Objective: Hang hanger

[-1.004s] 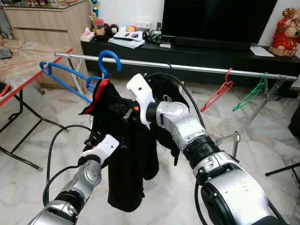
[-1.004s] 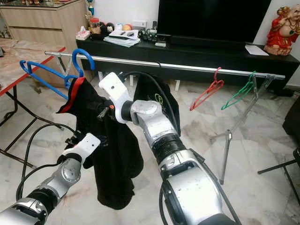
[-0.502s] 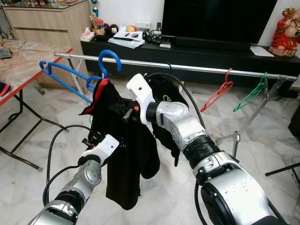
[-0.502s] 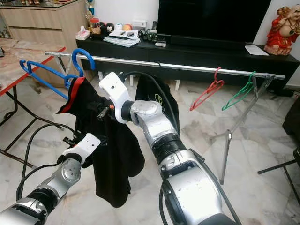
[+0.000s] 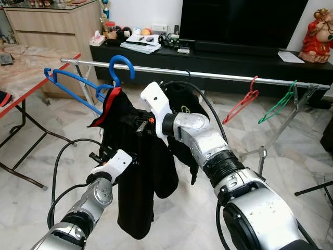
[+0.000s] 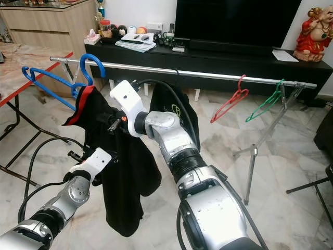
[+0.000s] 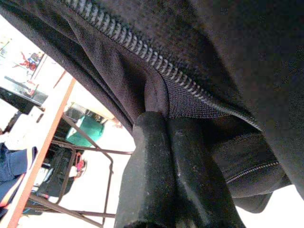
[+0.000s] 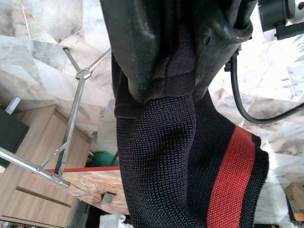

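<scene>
Right gripper clamped on black garment at its collar, blue hanger just above, hook still short of steel rail beyond. Left gripper pinched shut on a lower fold. Holding still, by the look; next, lift and hook over rail. Marble floor below, TV console behind rail.

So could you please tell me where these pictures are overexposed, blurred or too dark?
Left wrist view: the background is blown out white, and the left hand is close and soft on the black garment. Right wrist view: glare at the upper right; the knit is sharp. Eye views: evenly lit and sharp.
</scene>
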`<state>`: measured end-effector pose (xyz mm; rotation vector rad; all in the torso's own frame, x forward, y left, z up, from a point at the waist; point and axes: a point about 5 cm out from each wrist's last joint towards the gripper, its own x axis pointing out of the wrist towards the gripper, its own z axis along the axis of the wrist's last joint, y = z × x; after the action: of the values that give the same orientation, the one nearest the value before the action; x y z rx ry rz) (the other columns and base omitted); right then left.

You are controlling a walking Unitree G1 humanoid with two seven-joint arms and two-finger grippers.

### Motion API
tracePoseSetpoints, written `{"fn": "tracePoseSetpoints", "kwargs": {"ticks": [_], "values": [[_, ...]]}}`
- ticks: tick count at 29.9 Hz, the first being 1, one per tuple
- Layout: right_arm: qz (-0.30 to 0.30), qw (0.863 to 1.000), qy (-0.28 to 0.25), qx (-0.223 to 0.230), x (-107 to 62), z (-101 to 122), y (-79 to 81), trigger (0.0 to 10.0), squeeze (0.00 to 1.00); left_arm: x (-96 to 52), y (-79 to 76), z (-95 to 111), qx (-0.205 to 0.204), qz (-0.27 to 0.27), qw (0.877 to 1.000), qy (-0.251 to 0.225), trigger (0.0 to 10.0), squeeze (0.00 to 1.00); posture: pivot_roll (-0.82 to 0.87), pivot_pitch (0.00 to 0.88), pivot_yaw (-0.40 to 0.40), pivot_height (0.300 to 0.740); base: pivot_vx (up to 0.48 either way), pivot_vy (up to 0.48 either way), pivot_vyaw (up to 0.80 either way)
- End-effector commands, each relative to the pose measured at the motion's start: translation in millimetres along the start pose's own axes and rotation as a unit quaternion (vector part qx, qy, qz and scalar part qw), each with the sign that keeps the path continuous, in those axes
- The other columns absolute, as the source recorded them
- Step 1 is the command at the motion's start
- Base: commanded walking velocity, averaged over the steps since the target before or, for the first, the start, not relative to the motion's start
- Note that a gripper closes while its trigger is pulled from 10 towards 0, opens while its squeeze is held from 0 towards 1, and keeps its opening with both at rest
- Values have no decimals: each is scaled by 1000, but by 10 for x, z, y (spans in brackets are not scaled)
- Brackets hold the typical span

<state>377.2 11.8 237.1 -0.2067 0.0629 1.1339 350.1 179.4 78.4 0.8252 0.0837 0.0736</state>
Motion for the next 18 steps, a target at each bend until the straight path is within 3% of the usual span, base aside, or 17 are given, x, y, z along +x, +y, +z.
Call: {"fn": "tracePoseSetpoints", "kwargs": {"ticks": [1,18], "values": [[-2,1000,-23,-9,-15,118,-11,0,0,-1,-19,-10,6,-8,1000,4,0,0,22,0,-55,740,0,0,0],[-2,1000,-23,-9,-15,118,-11,0,0,-1,-19,-10,6,-8,1000,4,0,0,22,0,-55,740,0,0,0]]}}
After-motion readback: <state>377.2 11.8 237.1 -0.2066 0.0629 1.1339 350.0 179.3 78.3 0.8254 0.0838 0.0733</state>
